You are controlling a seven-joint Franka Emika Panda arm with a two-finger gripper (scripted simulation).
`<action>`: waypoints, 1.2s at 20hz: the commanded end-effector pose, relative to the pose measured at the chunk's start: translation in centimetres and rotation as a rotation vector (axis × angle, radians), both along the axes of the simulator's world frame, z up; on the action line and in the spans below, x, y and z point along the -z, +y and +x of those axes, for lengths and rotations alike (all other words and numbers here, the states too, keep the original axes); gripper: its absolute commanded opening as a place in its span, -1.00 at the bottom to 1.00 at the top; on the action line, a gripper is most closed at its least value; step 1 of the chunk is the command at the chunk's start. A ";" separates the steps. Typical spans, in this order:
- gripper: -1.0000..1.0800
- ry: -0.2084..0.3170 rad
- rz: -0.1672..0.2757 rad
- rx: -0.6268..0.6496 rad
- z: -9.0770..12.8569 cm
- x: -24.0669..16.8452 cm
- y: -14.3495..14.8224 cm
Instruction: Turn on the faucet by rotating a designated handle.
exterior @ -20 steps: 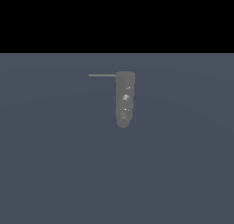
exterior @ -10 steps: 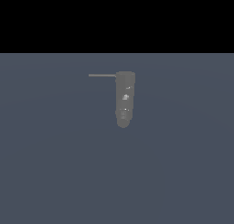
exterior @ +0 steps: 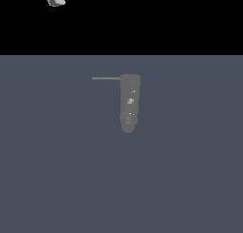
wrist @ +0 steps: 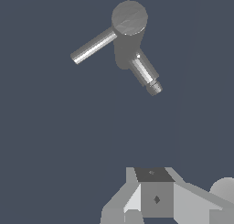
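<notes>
Half-cropped gripper point(wrist: 155, 205), jaw spread unreadable; well apart from faucet point(exterior: 129, 103); handle point(exterior: 106, 78) untouched

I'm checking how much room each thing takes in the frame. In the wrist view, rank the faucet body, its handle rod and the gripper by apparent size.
1. Gripper, largest, though cut off and nearest the camera.
2. Faucet body.
3. Handle, the slimmest.

Light: I see flat, dim, even render light, with no cast shadows.
Highlights: a bright streak runs along the handle point(wrist: 93, 45).
Sharpness: the faucet point(exterior: 129, 102) looks soft and blocky to me in the exterior view.
Background: pure black band.
</notes>
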State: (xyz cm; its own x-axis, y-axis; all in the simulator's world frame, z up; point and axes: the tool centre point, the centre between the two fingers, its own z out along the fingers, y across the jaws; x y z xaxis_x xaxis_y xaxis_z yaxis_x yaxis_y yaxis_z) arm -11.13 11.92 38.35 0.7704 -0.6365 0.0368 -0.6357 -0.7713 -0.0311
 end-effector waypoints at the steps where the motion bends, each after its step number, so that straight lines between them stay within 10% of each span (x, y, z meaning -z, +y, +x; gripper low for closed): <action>1: -1.00 0.002 0.003 0.052 1.3 1.0 0.5; 24: -1.00 0.023 0.015 0.521 13.6 9.8 1.6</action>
State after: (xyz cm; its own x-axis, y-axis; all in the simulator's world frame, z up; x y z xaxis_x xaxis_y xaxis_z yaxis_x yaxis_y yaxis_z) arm 1.57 13.63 29.19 0.3847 -0.9230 0.0121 -0.9227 -0.3849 -0.0225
